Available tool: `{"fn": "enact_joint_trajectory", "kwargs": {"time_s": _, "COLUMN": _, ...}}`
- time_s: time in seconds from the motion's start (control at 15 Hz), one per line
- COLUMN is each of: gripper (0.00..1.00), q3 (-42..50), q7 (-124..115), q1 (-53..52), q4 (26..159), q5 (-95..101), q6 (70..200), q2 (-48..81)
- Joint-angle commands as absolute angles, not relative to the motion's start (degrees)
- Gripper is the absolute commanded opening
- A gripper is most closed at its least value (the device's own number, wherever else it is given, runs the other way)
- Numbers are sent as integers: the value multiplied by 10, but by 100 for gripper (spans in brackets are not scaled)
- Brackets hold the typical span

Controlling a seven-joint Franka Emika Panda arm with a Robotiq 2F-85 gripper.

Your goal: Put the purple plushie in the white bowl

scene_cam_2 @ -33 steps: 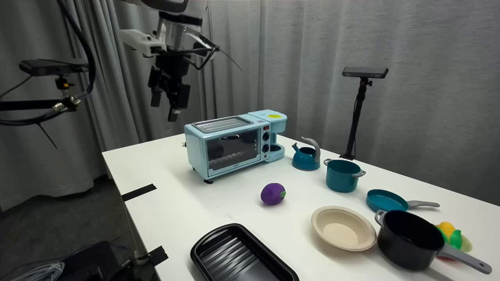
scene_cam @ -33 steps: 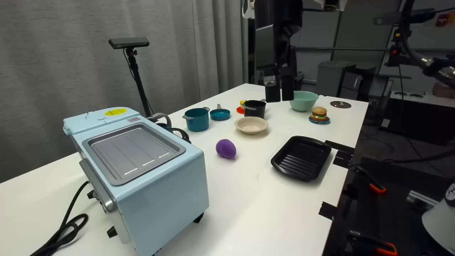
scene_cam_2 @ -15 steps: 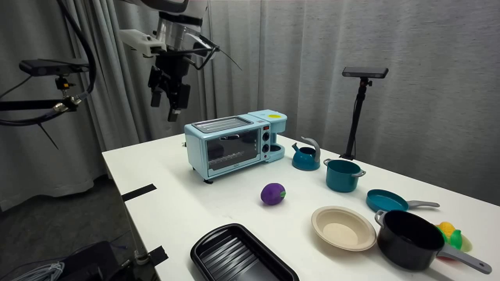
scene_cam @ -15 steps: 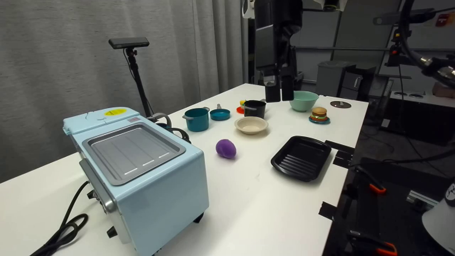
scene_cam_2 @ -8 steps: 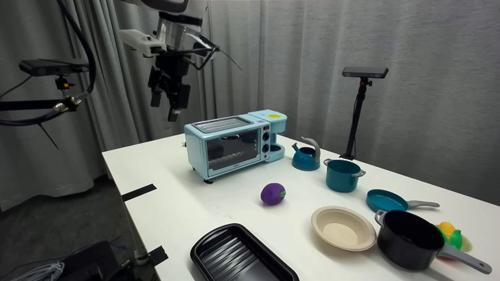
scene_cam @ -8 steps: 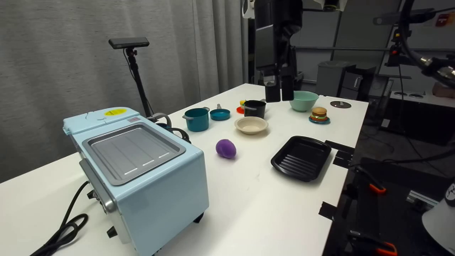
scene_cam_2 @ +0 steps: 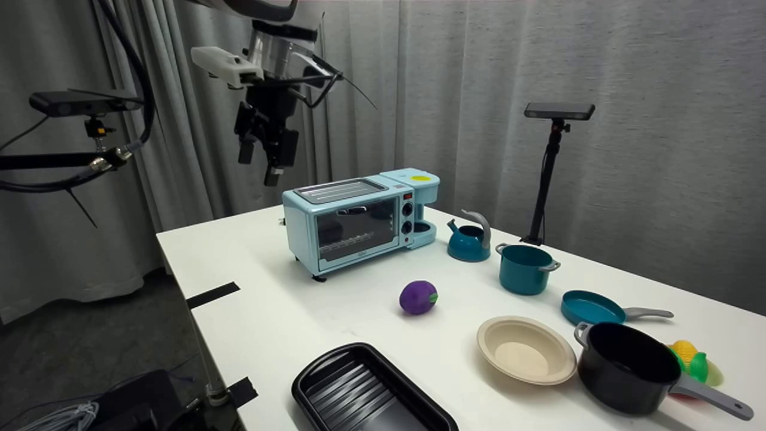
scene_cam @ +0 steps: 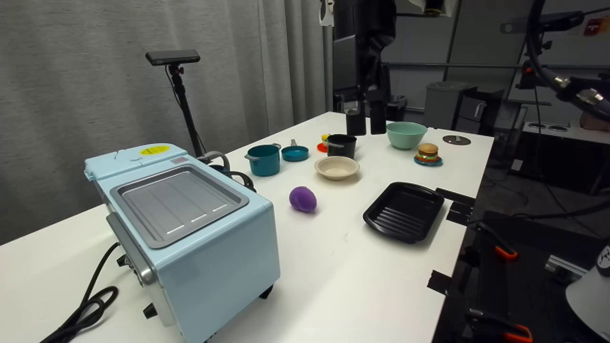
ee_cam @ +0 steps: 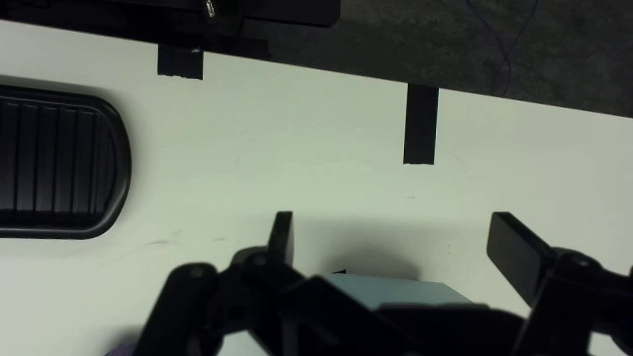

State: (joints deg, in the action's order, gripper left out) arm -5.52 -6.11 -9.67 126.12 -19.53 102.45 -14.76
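Nearest, along the bottom of the wrist view, is the robot's gripper (ee_cam: 393, 237), spread wide and gripping nothing, as suits one that has yet to pick anything up. In an exterior view, a pale blue toaster oven (scene_cam: 228, 267) fills the lower left. The gripper hangs at upper centre, well above the table (scene_cam: 333, 295); that height probably lets it pass over the oven without a knock. At right of centre lies a black ridged tray (scene_cam: 405, 212). Mid-frame, between oven and tray and apart from both, the purple toy (scene_cam: 303, 199) rests on the table, where it can be reached from above; being rounded, it may roll if nudged off-centre. The wrist view catches only a sliver of it at the lower left edge, so the gripper probably needs to shift before lowering. A little farther back sits the white bowl (scene_cam: 336, 166), shallow and cream-coloured, near the toy, so the carry should be short. Close behind the bowl stands a black pot (scene_cam: 341, 148); I cannot tell whether they touch, so a gentle release looks wise. Farther off, right of the pot, is a green bowl (scene_cam: 406, 136), not the goal.
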Motion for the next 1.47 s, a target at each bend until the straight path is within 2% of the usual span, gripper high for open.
{"fn": "enact_joint_trajectory", "kwargs": {"time_s": 0.0, "gripper": 100, "q3": -61, "q7": -63, "q1": -83, "q4": 1206, "q5": -186, "q6": 1029, "q2": -96}}
{"fn": "enact_joint_trajectory", "kwargs": {"time_s": 1.4, "gripper": 100, "q3": -14, "q7": -52, "q1": -31, "q4": 933, "q5": -53, "q6": 1096, "q2": 227}}
